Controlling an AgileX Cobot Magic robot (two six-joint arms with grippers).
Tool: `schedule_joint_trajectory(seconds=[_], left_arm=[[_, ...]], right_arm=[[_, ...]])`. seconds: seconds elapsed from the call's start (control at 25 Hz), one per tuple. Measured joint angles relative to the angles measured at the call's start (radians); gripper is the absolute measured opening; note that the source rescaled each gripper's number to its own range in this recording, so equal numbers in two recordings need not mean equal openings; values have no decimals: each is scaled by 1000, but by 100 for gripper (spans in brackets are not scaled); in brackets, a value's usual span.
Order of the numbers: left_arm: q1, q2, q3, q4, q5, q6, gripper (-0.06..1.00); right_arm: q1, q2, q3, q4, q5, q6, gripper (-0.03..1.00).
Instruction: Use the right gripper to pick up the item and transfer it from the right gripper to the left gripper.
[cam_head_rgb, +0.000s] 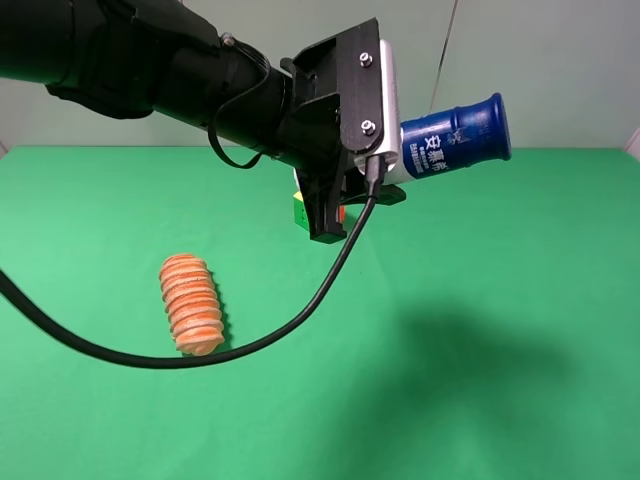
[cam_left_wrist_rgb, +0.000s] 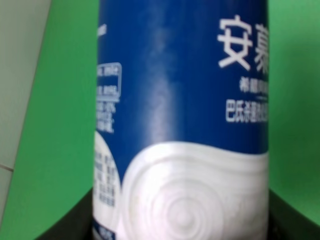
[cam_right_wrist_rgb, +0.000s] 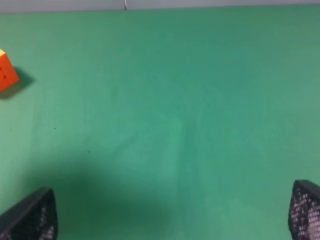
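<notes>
The item, a slim bottle (cam_head_rgb: 458, 136) with a dark blue cap and upper label and a white lower body, is held in the air, lying roughly level with its cap pointing right. My left gripper (cam_head_rgb: 392, 152) is shut on its white lower body. The left wrist view shows the bottle (cam_left_wrist_rgb: 180, 125) close up, with black fingers (cam_left_wrist_rgb: 65, 227) on either side of it. My right gripper (cam_right_wrist_rgb: 167, 215) is out of the exterior high view. In the right wrist view its fingers (cam_right_wrist_rgb: 30, 217) stand wide apart, open and empty above the green cloth.
An orange ribbed roll (cam_head_rgb: 192, 303) lies on the green cloth (cam_head_rgb: 480, 330) at the left. The puzzle cube (cam_head_rgb: 299, 210) sits behind the left gripper and also shows in the right wrist view (cam_right_wrist_rgb: 6, 75). A loose black cable (cam_head_rgb: 200, 355) hangs low over the cloth.
</notes>
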Motion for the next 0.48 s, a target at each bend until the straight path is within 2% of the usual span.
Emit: schedule_joint_trajectory(seconds=[0.24,0.48], left_arm=[[0,0,0,0,0,-34,5],[0,0,0,0,-7,-59,5]], right_arm=[[-59,0,0,1,-1,0,100],[-67,0,0,1,-1,0,100]])
